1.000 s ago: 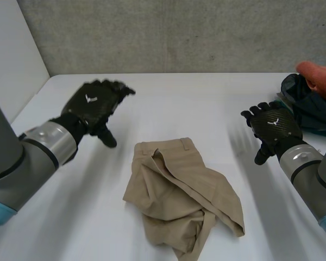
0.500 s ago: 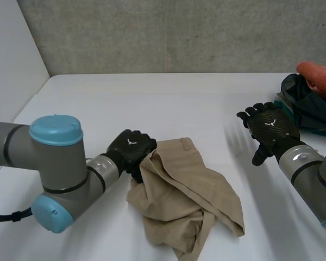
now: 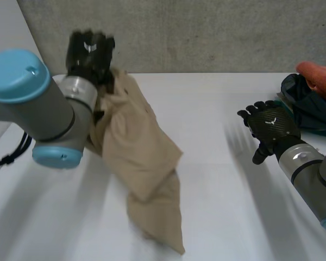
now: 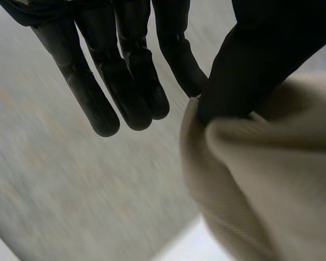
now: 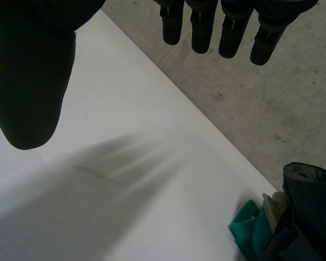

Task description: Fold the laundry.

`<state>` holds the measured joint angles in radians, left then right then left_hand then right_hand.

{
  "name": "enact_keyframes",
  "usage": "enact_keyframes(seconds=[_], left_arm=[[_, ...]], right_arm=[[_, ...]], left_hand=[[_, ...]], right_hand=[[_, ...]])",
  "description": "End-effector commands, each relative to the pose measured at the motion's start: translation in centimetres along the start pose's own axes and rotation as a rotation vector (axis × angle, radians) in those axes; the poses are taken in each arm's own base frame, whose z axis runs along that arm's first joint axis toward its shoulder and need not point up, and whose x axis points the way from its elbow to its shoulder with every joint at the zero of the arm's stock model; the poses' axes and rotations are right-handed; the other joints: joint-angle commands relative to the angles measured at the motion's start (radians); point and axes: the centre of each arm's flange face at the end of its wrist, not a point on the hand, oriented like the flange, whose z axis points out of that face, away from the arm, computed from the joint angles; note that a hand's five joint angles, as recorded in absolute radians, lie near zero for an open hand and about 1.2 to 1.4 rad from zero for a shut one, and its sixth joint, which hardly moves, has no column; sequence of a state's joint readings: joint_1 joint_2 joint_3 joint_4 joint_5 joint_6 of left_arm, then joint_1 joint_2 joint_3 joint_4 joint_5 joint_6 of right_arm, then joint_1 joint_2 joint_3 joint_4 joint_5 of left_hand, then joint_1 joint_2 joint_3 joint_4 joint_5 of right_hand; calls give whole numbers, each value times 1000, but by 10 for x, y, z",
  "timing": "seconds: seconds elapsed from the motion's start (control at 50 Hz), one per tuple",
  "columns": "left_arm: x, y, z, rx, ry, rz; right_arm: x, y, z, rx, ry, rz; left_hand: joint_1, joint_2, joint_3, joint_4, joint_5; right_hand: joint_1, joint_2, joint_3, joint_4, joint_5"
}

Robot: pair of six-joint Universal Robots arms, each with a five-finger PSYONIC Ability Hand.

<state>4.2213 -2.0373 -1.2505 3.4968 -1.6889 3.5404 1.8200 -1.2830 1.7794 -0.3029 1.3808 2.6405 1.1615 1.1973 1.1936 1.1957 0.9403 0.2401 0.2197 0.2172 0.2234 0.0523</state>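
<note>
A pair of beige trousers (image 3: pixel 136 147) hangs from my left hand (image 3: pixel 89 51), which is raised high over the table's back left. The hand is shut on the garment's upper edge. The lower end (image 3: pixel 165 234) trails down to the white table (image 3: pixel 217 179) near its front. In the left wrist view the thumb (image 4: pixel 261 60) presses into the beige cloth (image 4: pixel 271 185) beside the fingers (image 4: pixel 125 81). My right hand (image 3: pixel 270 128) hovers open over the table's right side, apart from the trousers. Its straight fingers (image 5: pixel 206 27) and thumb hold nothing.
A heap of other laundry lies at the table's right edge: a dark teal garment (image 3: pixel 309 106) with an orange-red one (image 3: pixel 319 76) on top. The right wrist view shows that dark garment (image 5: pixel 309 212) and a green cloth (image 5: pixel 250 228). A concrete wall stands behind.
My left hand dropped onto the trousers' waistband, closed on it, and swung up and back to the left, lifting the garment off the table. The right hand barely moved.
</note>
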Motion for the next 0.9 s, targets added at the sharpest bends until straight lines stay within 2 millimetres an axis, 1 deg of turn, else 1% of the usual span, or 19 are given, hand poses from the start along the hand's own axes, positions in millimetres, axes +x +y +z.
enact_keyframes(seconds=[0.02, 0.08, 0.1, 0.16, 0.18, 0.24, 0.26, 0.34, 0.38, 0.4, 0.46, 0.48, 0.54, 0.56, 0.62, 0.64, 0.74, 0.82, 0.9], left_arm=[[28, -65, -1, 220, 80, -74], [48, -74, -13, 248, 169, -108], [62, -76, -22, 253, 235, -135], [83, -76, -39, 248, 349, -175], [98, -72, -53, 230, 435, -203], [120, -63, -77, 192, 564, -235], [132, -57, -93, 165, 642, -240], [147, -46, -127, 96, 776, -236], [149, -41, -135, 64, 799, -231], [149, -38, -141, 34, 809, -221], [142, -44, -147, 31, 812, -193], [137, -48, -151, 29, 810, -161], [127, -54, -153, 24, 771, -108], [119, -56, -151, 11, 720, -78], [107, -58, -148, -23, 623, -48], [99, -59, -148, -51, 550, -39], [77, -53, -155, -158, 376, -7], [70, -37, -168, -244, 327, 19], [82, -18, -185, -301, 384, 30]], right_arm=[[8, -6, -1, 13, 40, 1], [14, -8, -1, 7, 89, 1], [16, -9, -1, 5, 103, 1], [23, -10, 1, -6, 156, -1], [26, -10, 1, -8, 169, -1], [36, -10, 3, -17, 212, 0], [40, -9, 4, -18, 220, 1], [49, -10, 7, -15, 238, 2], [49, -12, 8, -6, 231, -1], [49, -14, 9, 7, 215, -7], [43, -19, 10, 37, 144, -29], [42, -21, 11, 45, 124, -35], [45, -32, 13, 73, 56, -54], [46, -34, 14, 78, 40, -58], [55, -42, 15, 74, -9, -49], [59, -44, 15, 71, -17, -45], [55, -49, 3, 3, -146, -43], [45, -39, -15, -126, -251, -85], [34, -18, -29, -225, -321, -111]], left_hand=[[235, 199, 203, 201, 281], [235, 199, 203, 201, 281], [235, 199, 203, 201, 281], [235, 199, 203, 201, 281], [235, 199, 203, 201, 281], [235, 199, 203, 201, 281], [235, 199, 203, 201, 281], [235, 199, 203, 201, 281], [235, 199, 203, 201, 281], [165, 130, 133, 131, 212], [-339, -374, -371, -373, -292], [-576, -611, -608, -610, -529], [-663, -699, -695, -697, -616], [-736, -772, -768, -770, -689], [-783, -819, -816, -818, -737], [-821, -857, -853, -856, -775], [-883, -919, -915, -918, -837], [-910, -946, -942, -944, -863], [-913, -949, -945, -947, -866]], right_hand=[[-66, -45, -43, -49, -52], [-66, -45, -43, -49, -52], [-66, -45, -43, -49, -52], [-66, -45, -43, -49, -52], [-66, -45, -43, -49, -52], [-66, -45, -43, -49, -52], [-66, -45, -43, -49, -52], [-66, -45, -43, -49, -52], [-66, -45, -43, -49, -52], [-66, -45, -43, -49, -52], [-66, -45, -43, -49, -52], [-66, -45, -43, -49, -52], [-66, -45, -43, -49, -52], [-66, -45, -43, -49, -52], [-66, -45, -43, -49, -52], [-66, -45, -43, -49, -52], [-66, -45, -43, -49, -52], [-66, -45, -43, -49, -52], [-66, -45, -43, -49, -52]])
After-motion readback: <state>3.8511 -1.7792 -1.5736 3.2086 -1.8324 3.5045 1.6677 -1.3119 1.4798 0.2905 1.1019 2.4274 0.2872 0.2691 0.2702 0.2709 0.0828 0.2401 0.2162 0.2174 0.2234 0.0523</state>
